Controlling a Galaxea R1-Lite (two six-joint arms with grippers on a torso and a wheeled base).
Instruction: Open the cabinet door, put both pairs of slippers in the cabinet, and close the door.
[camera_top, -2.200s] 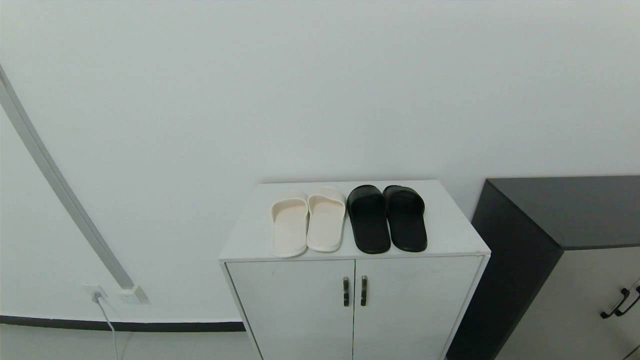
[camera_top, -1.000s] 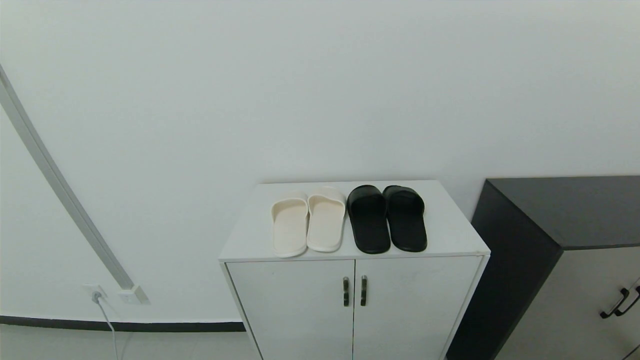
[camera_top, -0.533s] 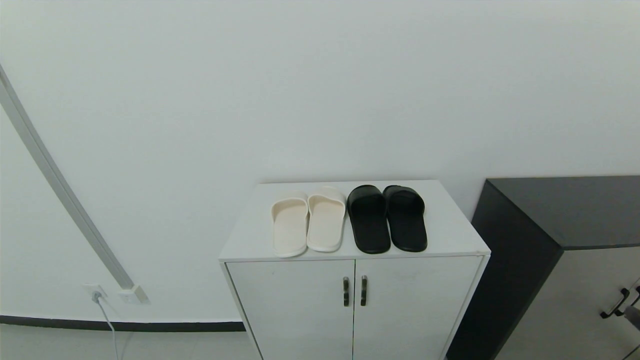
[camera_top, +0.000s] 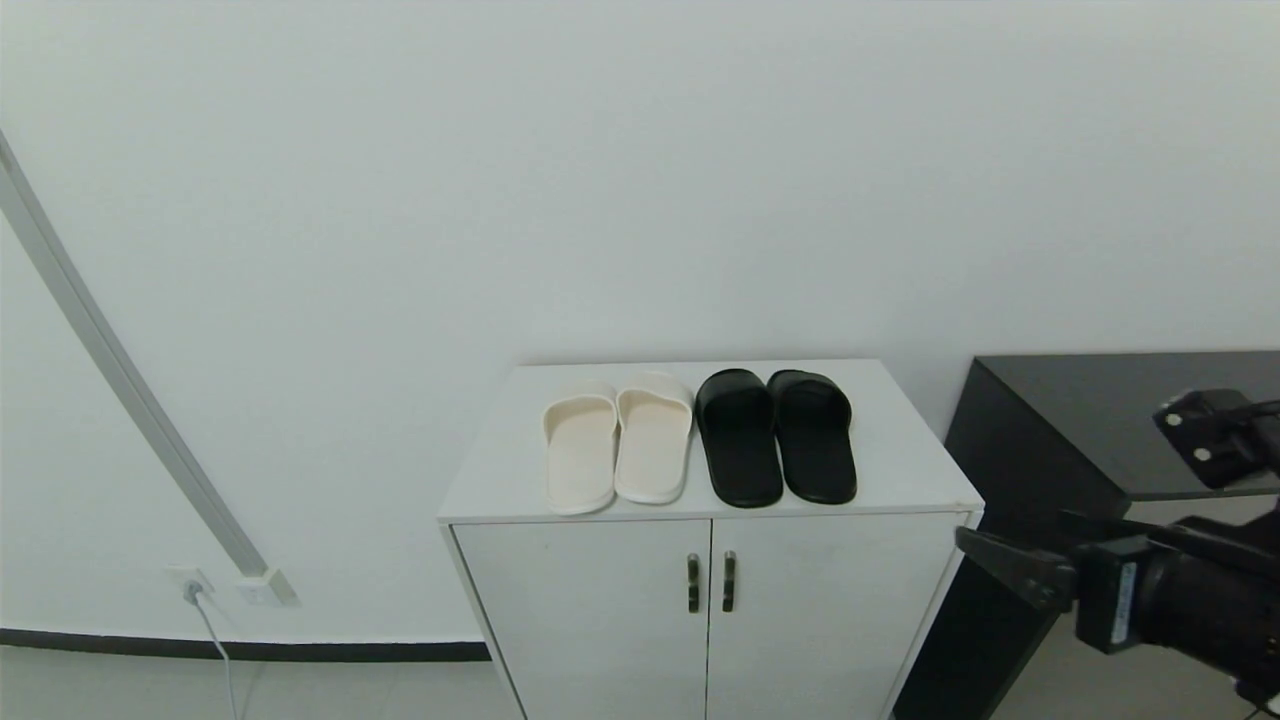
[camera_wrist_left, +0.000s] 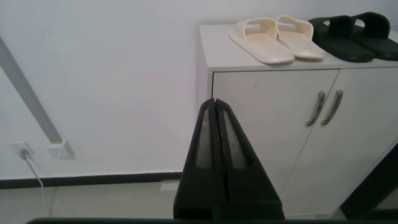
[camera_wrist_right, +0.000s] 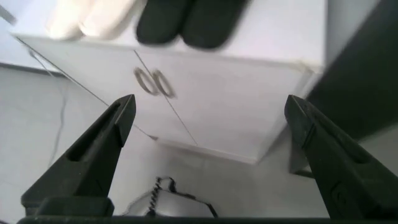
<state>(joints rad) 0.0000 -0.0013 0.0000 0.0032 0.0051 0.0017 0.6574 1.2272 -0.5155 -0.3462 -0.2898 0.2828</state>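
A white two-door cabinet (camera_top: 590, 610) stands against the wall, both doors closed, with its two handles (camera_top: 710, 582) side by side at the middle seam. On its top lie a cream pair of slippers (camera_top: 615, 445) and, to their right, a black pair of slippers (camera_top: 778, 435). My right gripper (camera_top: 1020, 540) is open and holds nothing. It hovers off the cabinet's upper right corner, pointing left. In the right wrist view the right gripper (camera_wrist_right: 210, 106) frames the handles (camera_wrist_right: 153, 82) and the black slippers (camera_wrist_right: 186, 18). My left gripper (camera_wrist_left: 215, 124) is shut on nothing, low in front of the left door (camera_wrist_left: 267, 118).
A taller dark cabinet (camera_top: 1090, 430) with black handles stands close on the right, right behind my right arm. A wall socket with a plugged cable (camera_top: 190, 590) and a slanted cable duct (camera_top: 120, 380) are on the left wall. Bare floor lies left of the white cabinet.
My right arm has come into the head view from the lower right and moved left, up to the white cabinet's right edge. Slippers and doors have not moved.
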